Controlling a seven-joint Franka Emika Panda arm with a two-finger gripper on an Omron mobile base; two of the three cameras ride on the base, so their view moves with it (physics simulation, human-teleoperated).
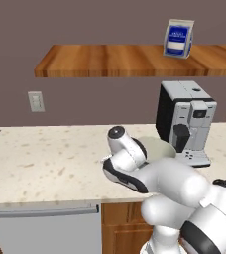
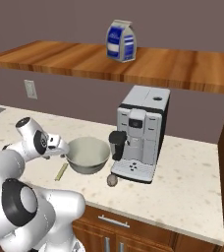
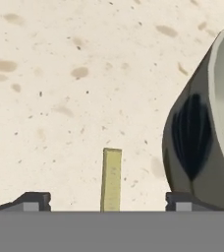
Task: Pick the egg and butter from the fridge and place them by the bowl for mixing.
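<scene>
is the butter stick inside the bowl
No, the butter lies flat on the counter just beside the bowl.

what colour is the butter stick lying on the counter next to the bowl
Pale olive-yellow. The butter shows best in the hand view, lying on the speckled counter.

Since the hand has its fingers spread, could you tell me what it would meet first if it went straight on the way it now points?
Most likely the butter, lying on the counter between the fingers of the hand. The bowl stands just to one side; depth is hard to judge.
</scene>
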